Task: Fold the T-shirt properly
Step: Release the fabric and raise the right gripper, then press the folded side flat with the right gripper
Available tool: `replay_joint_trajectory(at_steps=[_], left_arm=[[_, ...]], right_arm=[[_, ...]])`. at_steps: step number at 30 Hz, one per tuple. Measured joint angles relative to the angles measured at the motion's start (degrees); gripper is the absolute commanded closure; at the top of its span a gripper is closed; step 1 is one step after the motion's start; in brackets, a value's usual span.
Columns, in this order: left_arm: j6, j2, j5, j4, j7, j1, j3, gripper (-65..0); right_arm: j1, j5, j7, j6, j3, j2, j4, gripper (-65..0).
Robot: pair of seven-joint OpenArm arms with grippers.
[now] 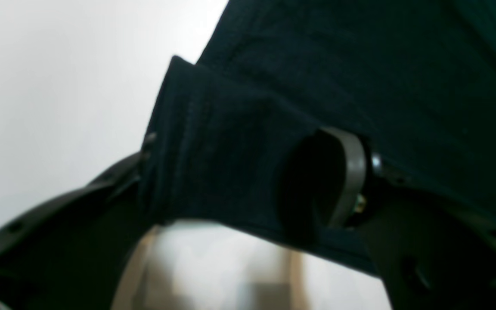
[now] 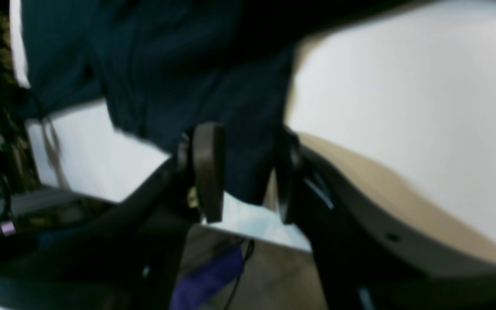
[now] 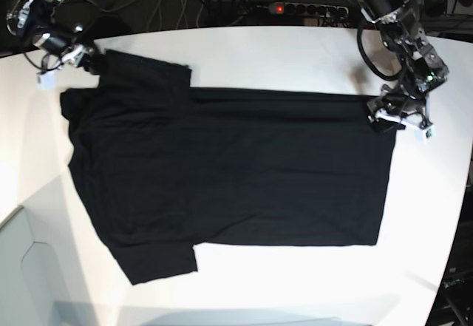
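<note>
Both grippers, left (image 3: 387, 116) and right (image 3: 83, 58), are part open at the far shirt (image 3: 222, 171) corners, so I'm readying the fold.

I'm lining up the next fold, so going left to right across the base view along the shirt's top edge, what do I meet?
Right gripper on the sleeve corner → T-shirt spread flat on the white table → left gripper on the hem corner.

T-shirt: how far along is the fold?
Done: the T-shirt lies spread flat on the table, unfolded. In hand: nothing yet; the left hand is part open at its far hem corner, and the right hand at its far sleeve. Left: every fold.
</note>
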Motion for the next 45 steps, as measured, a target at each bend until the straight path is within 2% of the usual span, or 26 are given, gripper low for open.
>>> replay_joint_trajectory(at_steps=[5,9,12,20,23,29,40,42,45], left_arm=[[0.0,0.0,0.0,0.0,0.0,0.0,0.0,-43.1],[0.0,0.0,0.0,0.0,0.0,0.0,0.0,-43.1],[0.0,0.0,0.4,0.0,0.0,0.0,0.0,-43.1],[0.0,0.0,0.3,0.0,0.0,0.0,0.0,-43.1],[0.0,0.0,0.4,0.0,0.2,0.0,0.0,-43.1],[0.0,0.0,0.3,0.0,0.2,0.0,0.0,-43.1],[0.0,0.0,0.3,0.0,0.2,0.0,0.1,-43.1],[0.0,0.0,0.3,0.0,0.2,0.0,0.1,-43.1],[0.0,0.0,0.3,0.0,0.2,0.0,0.1,-43.1]], right_arm=[[0.0,1.5,1.2,0.2,0.2,1.0,-2.3,-20.4],[-0.1,-1.9,-0.1,0.3,1.8,1.3,0.6,-17.7],[-1.0,-1.9,-1.4,0.4,3.3,1.3,1.6,-17.4],[-1.0,-1.9,-1.4,0.4,3.7,1.2,1.6,-17.5],[-0.9,-1.6,-1.2,0.3,3.6,0.0,1.6,-17.6],[-1.5,-0.4,-0.3,0.3,-1.5,-0.6,1.8,-17.4],[-2.1,0.8,0.2,0.2,-4.3,-2.8,2.0,-17.2],[-2.1,0.8,0.2,0.2,-4.2,-2.9,2.0,-15.5],[-2.2,0.0,0.1,0.2,-5.1,-2.8,1.9,-6.7]])
